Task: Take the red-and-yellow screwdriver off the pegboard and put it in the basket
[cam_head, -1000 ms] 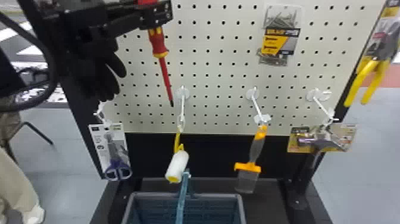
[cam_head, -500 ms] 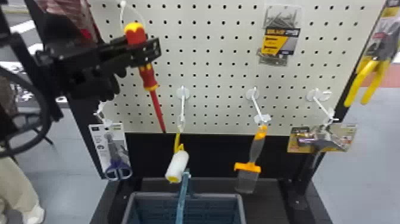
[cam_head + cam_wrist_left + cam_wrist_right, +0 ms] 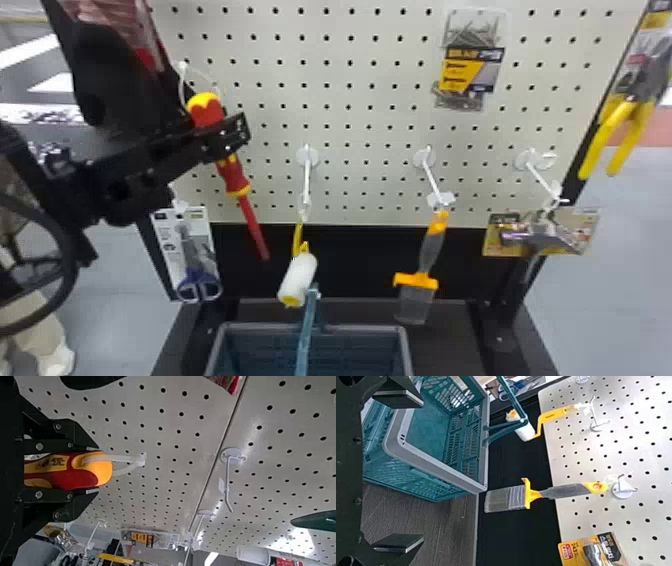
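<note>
My left gripper [image 3: 227, 134] is shut on the handle of the red-and-yellow screwdriver [image 3: 234, 177], which hangs tip down in front of the pegboard [image 3: 350, 115], up and left of the basket [image 3: 367, 327]. In the left wrist view the gripper [image 3: 93, 471] has a pad on either side of the screwdriver's handle [image 3: 81, 471], and a clear loop sticks out from the handle's end. My right gripper [image 3: 409, 473] stands open beside the basket [image 3: 437, 469], with nothing between its fingers.
Scissors [image 3: 197, 275] hang at the board's lower left, a paint roller [image 3: 298, 280] by the basket's raised handle [image 3: 306, 330], a brush [image 3: 425, 260] and a carded tool [image 3: 542, 237] farther right. Bare hooks [image 3: 228, 479] stick out of the board.
The left gripper has moved left and down with the screwdriver in it, and the arm has swung lower. The hanging goods and the basket have stayed put.
</note>
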Robot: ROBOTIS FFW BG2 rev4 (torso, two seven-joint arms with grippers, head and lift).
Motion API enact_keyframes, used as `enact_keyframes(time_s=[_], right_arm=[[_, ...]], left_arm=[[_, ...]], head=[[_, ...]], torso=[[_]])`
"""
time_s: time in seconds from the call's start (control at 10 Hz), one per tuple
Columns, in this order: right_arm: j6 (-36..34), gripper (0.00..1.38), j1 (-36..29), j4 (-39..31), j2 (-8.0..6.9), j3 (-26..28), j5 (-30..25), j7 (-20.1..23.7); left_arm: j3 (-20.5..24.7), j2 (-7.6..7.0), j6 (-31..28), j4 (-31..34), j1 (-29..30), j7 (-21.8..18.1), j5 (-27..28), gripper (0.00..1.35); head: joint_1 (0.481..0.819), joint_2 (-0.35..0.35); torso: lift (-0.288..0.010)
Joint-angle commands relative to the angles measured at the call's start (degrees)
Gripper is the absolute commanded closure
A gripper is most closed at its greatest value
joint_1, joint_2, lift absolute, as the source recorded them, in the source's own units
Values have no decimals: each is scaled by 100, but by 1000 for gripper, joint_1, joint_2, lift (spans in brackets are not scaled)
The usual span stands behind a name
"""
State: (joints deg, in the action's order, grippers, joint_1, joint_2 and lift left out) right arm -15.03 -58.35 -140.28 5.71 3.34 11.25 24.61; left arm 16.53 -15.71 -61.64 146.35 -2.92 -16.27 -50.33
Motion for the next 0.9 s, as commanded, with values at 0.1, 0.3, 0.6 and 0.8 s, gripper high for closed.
enact_keyframes(time_s=[0.1, 0.3, 0.6, 0.8], right_arm=[[0, 108, 36, 28, -9, -9, 0, 0], [0, 108, 36, 28, -18, -9, 0, 0], [26, 108, 36, 56, -18, -9, 0, 18], [61, 110, 49, 98, -26, -9, 9, 26]], left_arm=[[114, 297, 399, 12, 590, -403, 481, 1148], [123, 543, 610, -2, 1058, -429, 481, 1148], [-27, 719, 961, -157, 1439, -719, 806, 1148], [-211, 877, 1436, -705, 1661, -1168, 1017, 1148]], head=[[549, 0], [549, 0], [549, 0], [549, 0]], torso=[[-100], [-100], [-100], [-100]])
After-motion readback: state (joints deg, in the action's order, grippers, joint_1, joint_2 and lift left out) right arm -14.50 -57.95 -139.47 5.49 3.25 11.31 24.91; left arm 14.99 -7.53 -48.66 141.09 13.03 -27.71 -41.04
